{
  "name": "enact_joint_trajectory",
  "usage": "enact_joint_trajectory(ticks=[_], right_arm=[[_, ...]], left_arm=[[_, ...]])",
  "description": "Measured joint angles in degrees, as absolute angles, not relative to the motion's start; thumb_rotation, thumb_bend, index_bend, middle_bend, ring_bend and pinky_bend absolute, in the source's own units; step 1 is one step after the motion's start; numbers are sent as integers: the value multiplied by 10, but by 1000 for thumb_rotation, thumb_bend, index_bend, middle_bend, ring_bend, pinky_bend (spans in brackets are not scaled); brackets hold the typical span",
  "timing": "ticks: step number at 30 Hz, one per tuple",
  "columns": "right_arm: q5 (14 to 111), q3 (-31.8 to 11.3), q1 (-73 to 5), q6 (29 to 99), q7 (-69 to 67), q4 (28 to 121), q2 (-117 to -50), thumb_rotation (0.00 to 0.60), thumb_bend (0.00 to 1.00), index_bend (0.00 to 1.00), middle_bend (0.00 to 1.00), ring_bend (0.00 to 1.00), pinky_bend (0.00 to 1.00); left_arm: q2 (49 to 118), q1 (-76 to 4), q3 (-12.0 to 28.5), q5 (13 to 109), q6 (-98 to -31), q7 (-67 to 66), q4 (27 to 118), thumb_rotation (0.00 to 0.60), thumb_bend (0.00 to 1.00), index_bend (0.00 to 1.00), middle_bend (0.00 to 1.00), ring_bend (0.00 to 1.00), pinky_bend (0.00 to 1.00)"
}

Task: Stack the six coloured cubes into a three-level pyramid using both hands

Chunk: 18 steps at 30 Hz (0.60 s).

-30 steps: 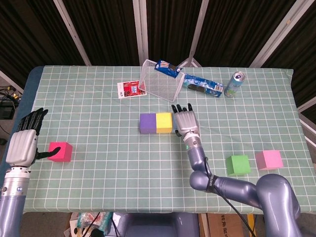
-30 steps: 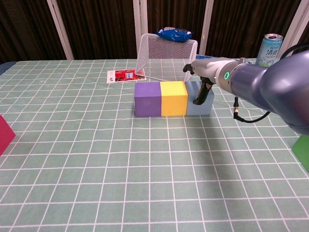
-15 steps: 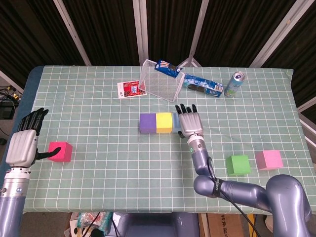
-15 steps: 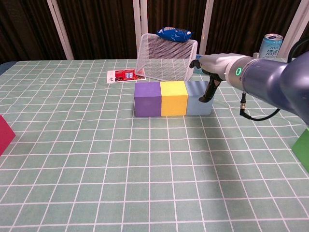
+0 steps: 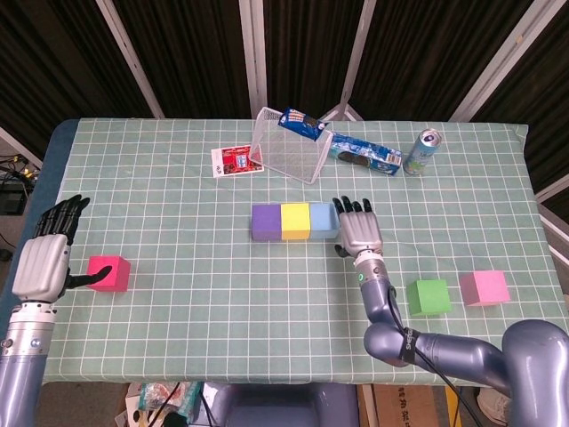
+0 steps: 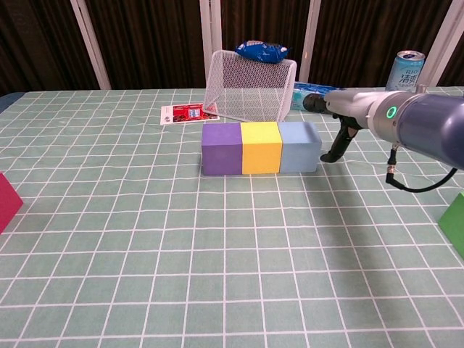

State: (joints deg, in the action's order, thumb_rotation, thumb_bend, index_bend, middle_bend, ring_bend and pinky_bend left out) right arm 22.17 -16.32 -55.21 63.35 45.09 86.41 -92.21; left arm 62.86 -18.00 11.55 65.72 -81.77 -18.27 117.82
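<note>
Right hand (image 5: pixel 359 231), fingers spread, hovers just beside the blue cube (image 6: pixel 299 146).

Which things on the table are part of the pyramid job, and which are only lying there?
Part of the job: purple cube, yellow cube, light blue cube, magenta cube, green cube, pink cube.

Only lying there: wire basket, drink can, blue snack packets, red card.
</note>
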Motion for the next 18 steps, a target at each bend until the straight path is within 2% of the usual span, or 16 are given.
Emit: enact_joint_trajectory(ticks=[10, 18], right_arm=[[217, -157, -543, 636, 444, 862, -922, 600, 324, 0, 74, 109, 0], [261, -143, -517, 671, 426, 896, -902, 600, 324, 0, 74, 86, 0]], left_arm=[[629, -180, 114, 660, -817, -183, 1180, 600, 144, 0, 23, 0, 49], [626, -178, 113, 658, -815, -179, 1178, 600, 143, 0, 22, 0, 49]])
